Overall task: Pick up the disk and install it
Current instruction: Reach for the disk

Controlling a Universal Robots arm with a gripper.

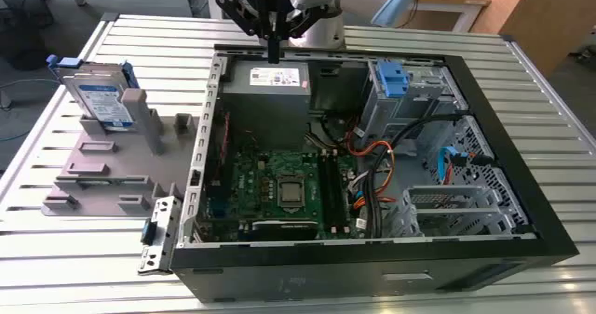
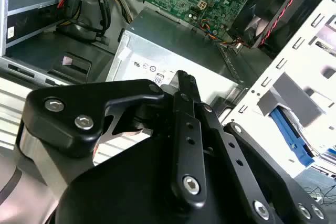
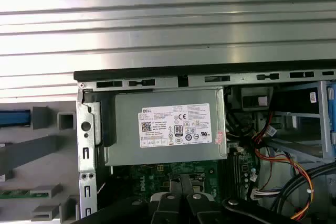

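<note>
The disk [image 1: 100, 98], silver with a blue-and-white label and blue side rails, leans upright in a grey fixture [image 1: 112, 167] on the exterior view's left, outside the case. My gripper [image 1: 273, 56] hangs over the far edge of the open computer case, above the grey power-supply box [image 1: 270, 80], well apart from the disk. Its fingers are pressed together with nothing between them, as seen in both wrist views [image 2: 182, 77] [image 3: 181, 181]. A blue strip of the disk's rail [image 3: 13, 118] shows in the first wrist view.
The open computer case [image 1: 521, 188] lies on a slatted metal table [image 1: 559, 111], with the motherboard [image 1: 279, 188], loose cables [image 1: 373, 160], a metal drive cage [image 1: 447, 209] and an upright blue latch [image 1: 393, 80] inside. The power-supply box [image 3: 168, 124] lies under the gripper.
</note>
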